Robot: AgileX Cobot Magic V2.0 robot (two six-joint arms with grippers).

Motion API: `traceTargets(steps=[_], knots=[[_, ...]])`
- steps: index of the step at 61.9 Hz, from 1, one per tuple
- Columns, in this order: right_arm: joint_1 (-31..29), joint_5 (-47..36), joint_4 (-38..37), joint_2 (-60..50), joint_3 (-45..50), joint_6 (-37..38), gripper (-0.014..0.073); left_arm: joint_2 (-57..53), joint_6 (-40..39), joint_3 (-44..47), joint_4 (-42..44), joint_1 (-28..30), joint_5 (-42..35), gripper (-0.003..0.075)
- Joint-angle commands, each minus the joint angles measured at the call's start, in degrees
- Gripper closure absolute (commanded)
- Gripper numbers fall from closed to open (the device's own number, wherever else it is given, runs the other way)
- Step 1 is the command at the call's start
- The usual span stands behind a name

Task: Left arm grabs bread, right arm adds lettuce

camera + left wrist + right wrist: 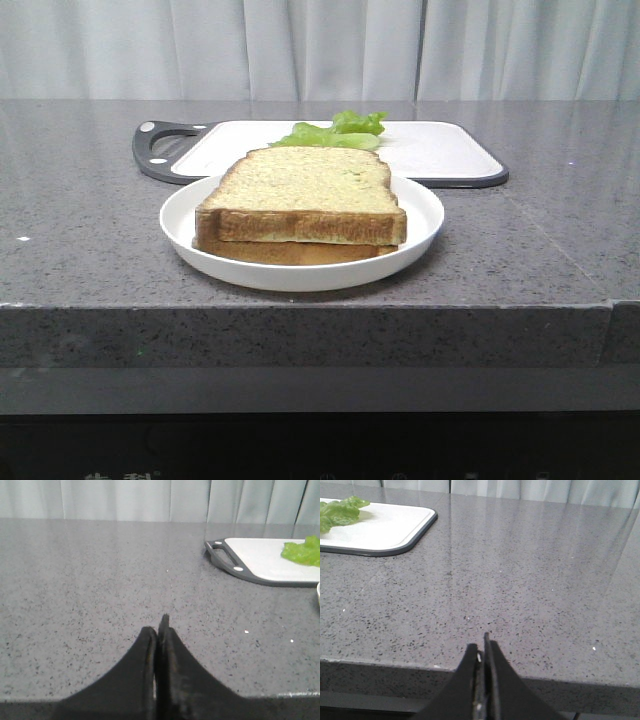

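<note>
both jaws are closed on nothing: the left arm and the right arm wait low at the counter edge; the bread tops a lower slice at frame centre; the lettuce lies behind, ready on the board.

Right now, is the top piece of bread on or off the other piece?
On. The top bread lies flat upon the lower slice, both on the white plate.

My front camera faces the plate closely, level with the counter. Both wrist cameras sit low, probably near its front edge, sharing the board.
</note>
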Motion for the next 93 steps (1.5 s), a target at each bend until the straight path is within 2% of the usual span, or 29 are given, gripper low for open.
traceTargets(steps=[1,10,17,30,43,47,51,61,65,69,76,86,93], knots=[[0.04,-3.58,-0.38,-0.76,-4.94,0.03,0.0655,-0.2,-0.35,-4.9,0.29,0.16,-5.93,0.074],[0.04,1.23,-0.72,4.3,-14.15,0.03,0.0655,5.63,-0.35,-14.96,0.31,0.16,2.08,0.074],[0.04,3.77,-0.8,11.9,-21.86,0.03,0.0655,14.82,-0.35,-22.41,0.31,0.16,7.48,0.074],[0.04,5.05,-2.4,23.46,-30.92,0.03,0.0655,27.28,-0.35,-29.67,0.4,0.16,7.84,0.074],[0.04,4.89,-2.4,24.71,-31.25,0.03,0.0635,28.48,-0.35,-30.12,0.4,0.16,7.16,0.0735],[0.04,4.89,-2.4,24.71,-31.25,0.03,0.0576,28.48,-0.35,-30.12,0.4,0.16,6.73,0.0683],[0.04,4.89,-2.4,24.71,-31.25,0.03,0.0482,28.48,-0.35,-30.12,0.4,0.16,6.37,0.058],[0.04,4.89,-2.4,24.71,-31.25,0.03,0.0151,28.48,-0.35,-30.12,0.01,0.16,5.84,0.0172],[0.04,4.89,-2.4,24.71,-31.25,0.03,0.0076,28.48,-0.35,-30.12,-1.24,0.16,5.71,0.0089],[0.04,4.89,-2.4,24.71,-31.25,0.03,0.0051,28.48,-0.35,-30.12,-2.78,0.16,5.58,0.0082],[0.04,4.89,-2.4,24.71,-31.25,0.03,0.0055,29.09,-0.35,-30.57,-11.97,0.16,5.7,0.0083],[0.04,4.89,-2.4,24.71,-31.25,0.03,0.0055,36.98,0.29,-38.62,-18.63,0.16,19.67,0.0083],[0.04,4.89,-2.4,24.71,-31.25,0.03,0.0055,45.56,5.74,-46.7,-29.54,0.16,29.86,0.0083]])
